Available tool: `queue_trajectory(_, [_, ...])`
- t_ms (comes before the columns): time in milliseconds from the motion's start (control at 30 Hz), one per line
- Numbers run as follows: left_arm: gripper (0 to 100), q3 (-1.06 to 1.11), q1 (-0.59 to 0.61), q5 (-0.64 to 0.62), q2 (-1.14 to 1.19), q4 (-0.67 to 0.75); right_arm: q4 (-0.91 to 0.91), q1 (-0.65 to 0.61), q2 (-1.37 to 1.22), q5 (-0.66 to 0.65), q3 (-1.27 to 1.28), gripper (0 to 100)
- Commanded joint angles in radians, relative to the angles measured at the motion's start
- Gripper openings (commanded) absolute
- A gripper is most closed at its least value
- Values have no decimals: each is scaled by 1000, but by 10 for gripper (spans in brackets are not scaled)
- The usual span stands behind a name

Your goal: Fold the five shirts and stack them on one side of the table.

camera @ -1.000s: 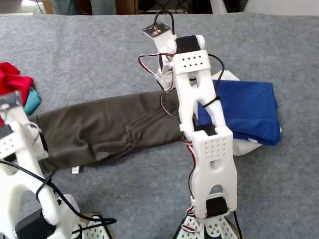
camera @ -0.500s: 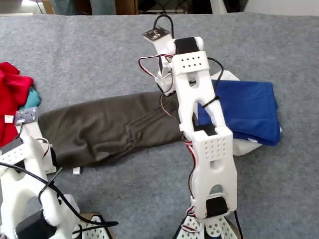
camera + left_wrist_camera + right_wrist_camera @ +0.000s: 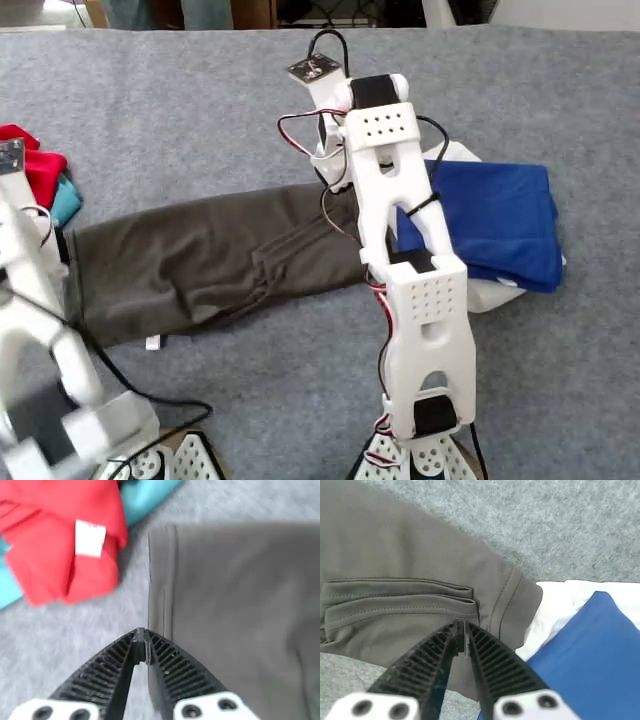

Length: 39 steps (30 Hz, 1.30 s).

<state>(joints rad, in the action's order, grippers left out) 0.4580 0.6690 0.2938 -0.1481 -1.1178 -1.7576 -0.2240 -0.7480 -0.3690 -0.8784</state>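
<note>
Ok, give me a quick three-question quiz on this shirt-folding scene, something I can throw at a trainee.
1. Fill the gap: the red shirt lies on a ___ shirt.
2. True or false: the blue shirt lies on top of a white shirt.
3. The left gripper and the right gripper are both shut, with their tips at which shirt? A) red shirt B) olive shirt C) blue shirt

Key: 1, the teal shirt; 2, true; 3, B.
</note>
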Motion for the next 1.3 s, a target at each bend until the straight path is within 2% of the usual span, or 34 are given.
queue_trajectory(0, [30, -157, -8, -38, 247, 72, -6, -14, 65, 5, -2, 15])
queue_trajectory(167, [30, -352, -27, -40, 516, 83, -6, -14, 61, 5, -2, 15])
queue_trajectory(300, [29, -432, -36, -38, 597, 83, -6, -14, 59, 5, -2, 15])
queue_trajectory(433, [29, -456, -24, -38, 559, 71, -5, -14, 59, 5, -1, 15])
queue_trajectory(567, [29, -515, -1, -35, 404, -89, -5, -14, 59, 5, -1, 15])
queue_trajectory(667, [29, -524, -4, -32, 284, -137, -5, -14, 59, 5, -1, 15])
queue_trajectory(800, [29, -521, -56, -34, 250, -124, -5, -14, 59, 3, -1, 15])
queue_trajectory(933, [29, -481, -91, -38, 359, -20, -5, -14, 59, 3, -1, 15])
queue_trajectory(1033, [29, -473, -79, -38, 482, 35, -5, -14, 59, 3, -1, 15])
queue_trajectory(1267, [29, -573, -45, -38, 672, 32, -5, -11, 59, 3, -1, 15])
